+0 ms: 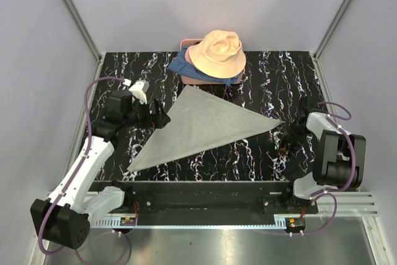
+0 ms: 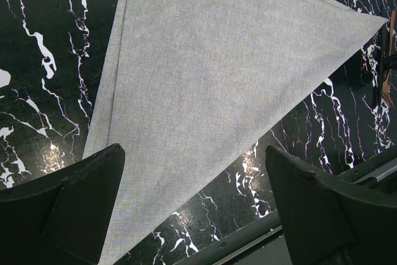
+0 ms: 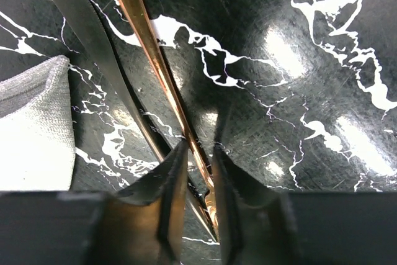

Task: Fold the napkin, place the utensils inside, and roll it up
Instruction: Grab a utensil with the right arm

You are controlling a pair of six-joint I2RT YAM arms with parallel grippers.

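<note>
Marble table [image 1: 260, 153], utensil [image 3: 155, 60] long axis fwd btwn R pincer [image 3: 200, 148] tips, grip unclear; L pincer [image 2: 193, 153] released.

The napkin [image 1: 201, 125], a plain light-grey cloth, is spread flat on the desk [image 1: 267, 79], folded into a triangle. Its long edge is run from the near left to a sharp tip at the right, and its third corner is pointed toward the back. The utensils [image 1: 284, 147], slim copper-brown and black pieces, are laid on the bare desk just beside that right tip, apart from the cloth; their number cannot be told.
</note>
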